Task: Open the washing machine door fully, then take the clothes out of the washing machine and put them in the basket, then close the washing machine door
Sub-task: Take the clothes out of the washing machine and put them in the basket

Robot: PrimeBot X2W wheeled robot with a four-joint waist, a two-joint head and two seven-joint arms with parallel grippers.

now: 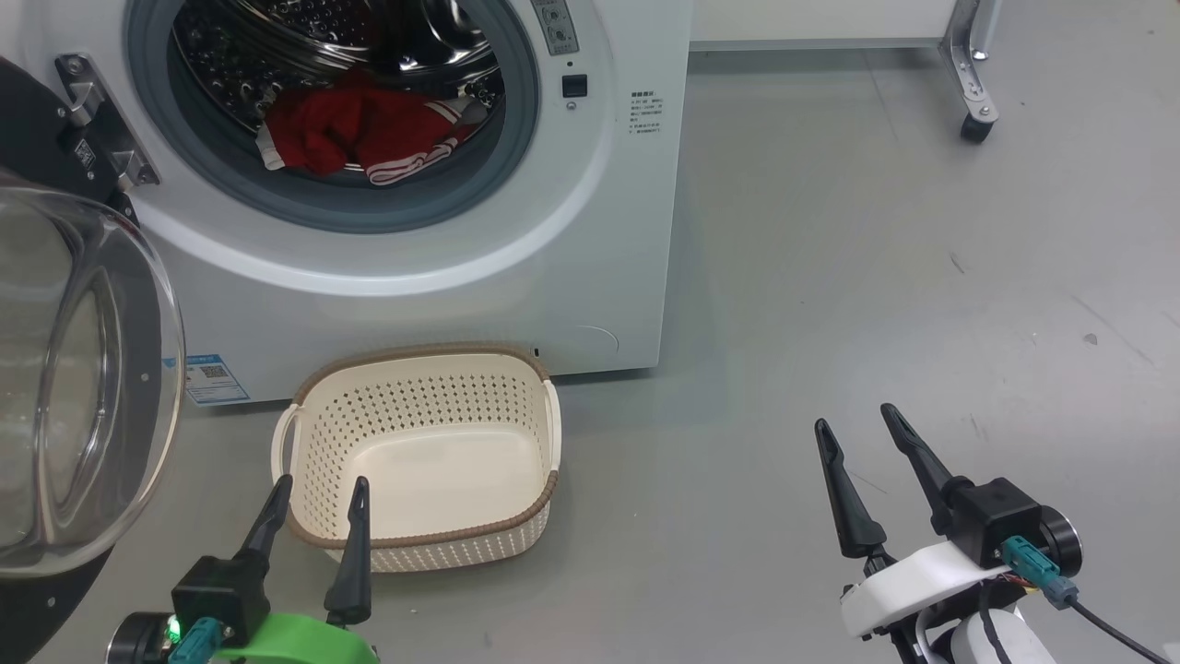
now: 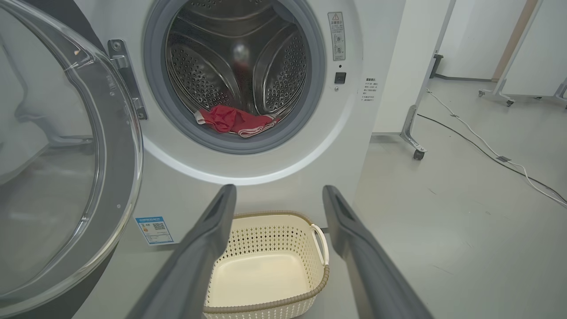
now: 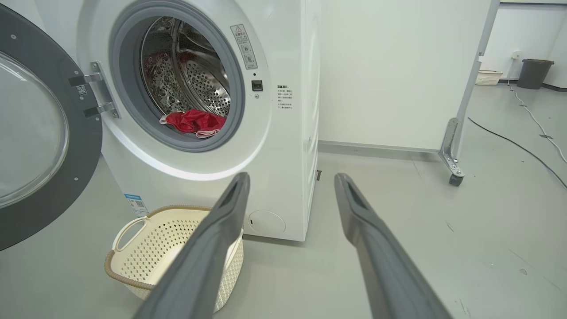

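Blue QR-code sticker (image 1: 205, 376) low on the washing machine (image 1: 590, 277); left tool (image 1: 322, 480) and right tool (image 1: 854, 417) agape, empty.

Open washing machine door (image 1: 83, 387) standing wide at the left and walling off that side, drum mouth (image 1: 304, 46) clear, clothes (image 1: 369, 134) at its front lip, basket (image 1: 415, 406) on the floor below, bare floor (image 1: 876, 277) to the right, castor leg (image 1: 973, 92) well apart.

My left gripper (image 1: 321, 481), lower left of the frame: two long dark pointy fingers on a black block, bright green bracket (image 1: 295, 646), tiny green light (image 1: 172, 630). My right gripper (image 1: 853, 417), lower right, has the same fingers but a white bracket (image 1: 913, 576), plus a teal connector (image 1: 1028, 558) and a black cable (image 1: 1115, 632).
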